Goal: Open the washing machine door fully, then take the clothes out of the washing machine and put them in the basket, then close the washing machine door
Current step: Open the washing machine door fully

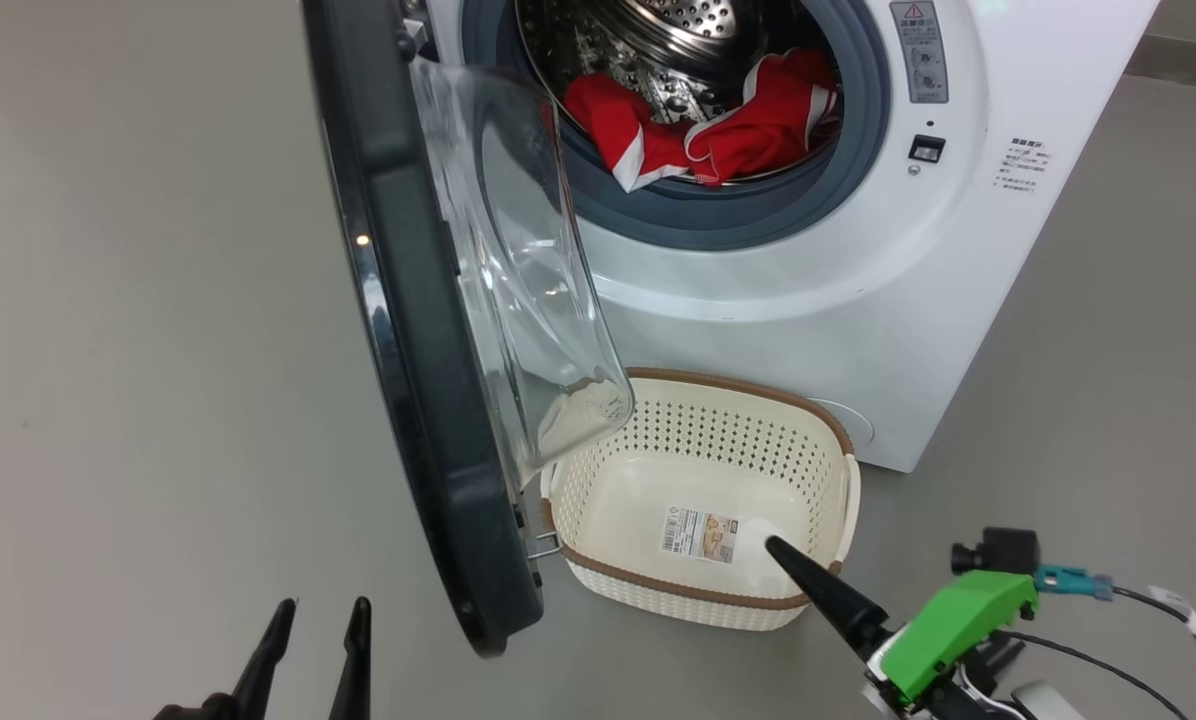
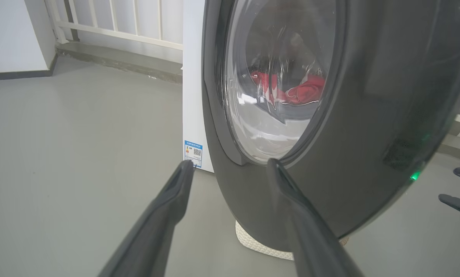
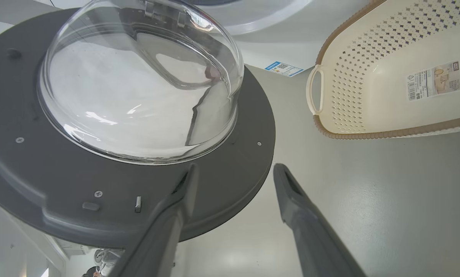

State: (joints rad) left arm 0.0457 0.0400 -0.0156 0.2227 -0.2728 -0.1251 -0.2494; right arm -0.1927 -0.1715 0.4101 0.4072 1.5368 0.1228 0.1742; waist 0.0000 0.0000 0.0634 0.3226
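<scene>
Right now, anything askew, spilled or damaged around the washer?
Nothing spilled or broken. One oddity: the washing machine door hangs over the left end of the basket, its glass bowl covering that corner. The clothes lie in the drum.

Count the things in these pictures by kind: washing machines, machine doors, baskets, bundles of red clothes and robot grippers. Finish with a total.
washing machine: 1
washing machine door: 1
basket: 1
bundle of red clothes: 1
grippers, left gripper and right gripper: 2
Total: 6
</scene>
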